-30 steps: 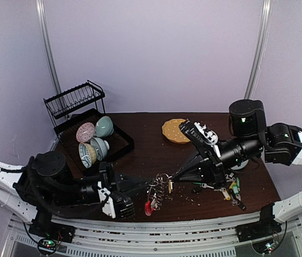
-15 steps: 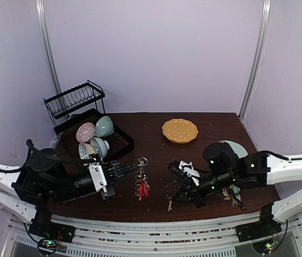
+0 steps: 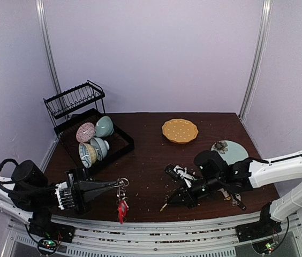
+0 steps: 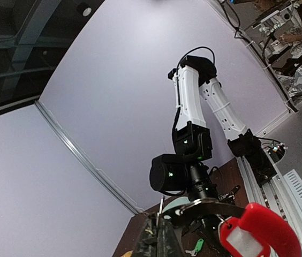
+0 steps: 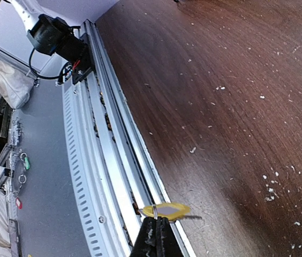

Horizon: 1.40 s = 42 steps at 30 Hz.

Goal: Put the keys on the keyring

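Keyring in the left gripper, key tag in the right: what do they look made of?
The keyring: the red part looks like glossy moulded plastic, with soft highlights; its dark band looks like thin metal, though I am unsure. The key tag: yellow and smooth, probably plastic.

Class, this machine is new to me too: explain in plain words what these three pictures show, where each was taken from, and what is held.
Two robot arms are bolted at the table's near edge. The wide picture looks down from above and behind them; the other two come from cameras on each wrist. The left hand is shut on the keyring, its red part dangling. The right hand pinches a key with a yellow tag. On the table: a dish rack with bowls, a yellow dotted plate, a pale plate and more keys.
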Each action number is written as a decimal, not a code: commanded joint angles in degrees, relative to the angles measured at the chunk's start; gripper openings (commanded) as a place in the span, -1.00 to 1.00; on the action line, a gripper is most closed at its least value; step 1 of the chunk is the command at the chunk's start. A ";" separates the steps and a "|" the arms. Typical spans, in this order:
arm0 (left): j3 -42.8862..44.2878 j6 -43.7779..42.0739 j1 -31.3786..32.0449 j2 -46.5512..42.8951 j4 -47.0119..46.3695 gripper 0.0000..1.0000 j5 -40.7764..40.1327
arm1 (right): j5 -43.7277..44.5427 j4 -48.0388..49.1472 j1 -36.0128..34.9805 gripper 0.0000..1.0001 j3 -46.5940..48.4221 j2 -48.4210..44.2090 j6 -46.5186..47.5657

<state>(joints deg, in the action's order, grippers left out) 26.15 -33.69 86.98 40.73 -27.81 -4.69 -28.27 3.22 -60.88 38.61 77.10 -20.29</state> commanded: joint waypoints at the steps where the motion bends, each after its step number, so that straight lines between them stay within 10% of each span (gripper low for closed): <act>1: 5.34 -9.58 -0.14 -1.28 1.57 -1.00 8.75 | -3.68 -2.19 -0.15 -1.00 3.01 -3.23 3.86; 27: 40.22 -39.61 2.06 18.44 37.24 -1.00 19.89 | 2.90 -11.18 6.52 -1.00 9.02 -18.38 24.68; 35: 40.96 -36.05 1.35 19.57 36.66 -1.00 19.44 | -0.45 -12.01 9.59 -1.00 8.15 -17.12 24.58; 42: 27.66 -16.72 -1.41 14.78 14.31 -1.00 13.23 | -2.09 -11.63 9.71 -1.00 7.28 -8.79 16.37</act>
<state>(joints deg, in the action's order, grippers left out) 59.31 -64.05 87.64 58.15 2.20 13.37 -28.03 -8.25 -51.46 47.37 63.20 2.09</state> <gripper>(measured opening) 0.005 0.015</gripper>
